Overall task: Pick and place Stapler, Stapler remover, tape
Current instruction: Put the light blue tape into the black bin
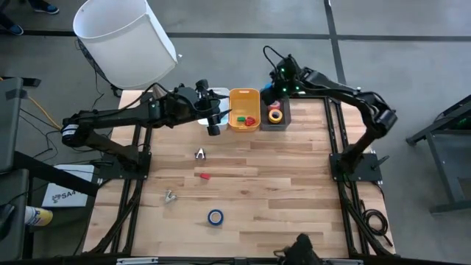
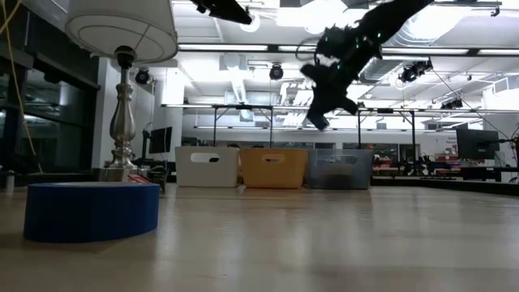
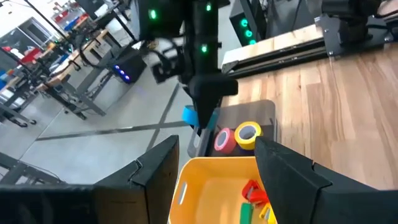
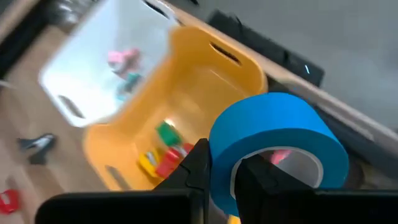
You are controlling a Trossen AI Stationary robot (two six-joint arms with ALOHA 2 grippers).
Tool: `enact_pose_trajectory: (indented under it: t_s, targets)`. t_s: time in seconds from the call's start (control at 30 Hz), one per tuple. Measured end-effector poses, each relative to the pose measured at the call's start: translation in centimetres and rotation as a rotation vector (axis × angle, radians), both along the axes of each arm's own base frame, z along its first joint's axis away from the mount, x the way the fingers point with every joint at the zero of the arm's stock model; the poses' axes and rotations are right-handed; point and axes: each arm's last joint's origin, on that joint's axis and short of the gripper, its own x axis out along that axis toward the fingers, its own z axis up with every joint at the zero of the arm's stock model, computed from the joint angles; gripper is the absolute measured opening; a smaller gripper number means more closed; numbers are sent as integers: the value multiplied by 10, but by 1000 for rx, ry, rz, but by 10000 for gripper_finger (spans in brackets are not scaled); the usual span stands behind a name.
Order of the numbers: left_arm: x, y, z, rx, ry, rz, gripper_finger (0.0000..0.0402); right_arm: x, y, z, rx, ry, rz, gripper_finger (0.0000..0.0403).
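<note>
Right gripper clenched on a blue roll of tape, one finger through the open centre, the other against the outer wall. Held in the air above the dark bin at the far edge of the table; inside that bin, a yellow roll and a pink roll lying side by side. Just beside it, the yellow bin, with small red, green and yellow staplers on its floor. Next along, the white bin, holding small pink and teal pieces too blurred to name.

Left gripper hanging over the white and yellow bins, fingers spread, nothing between them.

Out on the bare wood: another blue roll near the front edge, a small red piece mid-table, and two small metal staple removers well apart. No readable writing on any roll or bin.
</note>
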Motion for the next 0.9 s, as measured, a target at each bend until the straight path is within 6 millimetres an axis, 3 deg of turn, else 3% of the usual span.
enact_pose_trajectory:
  t_s: [0.33,0.63,0.77,0.9]
  targets:
    - [0,0,0,-4,3,0,206,-14,-23,-26,114,75,-79,33]
    - [0,0,0,-2,4,-3,206,10,-44,-19,146,288,-53,33]
    - [0,0,-1,-2,7,-3,206,13,-49,-27,205,411,-28,33]
    - [-1,0,-2,-3,25,-4,206,15,-50,-37,237,427,-20,33]
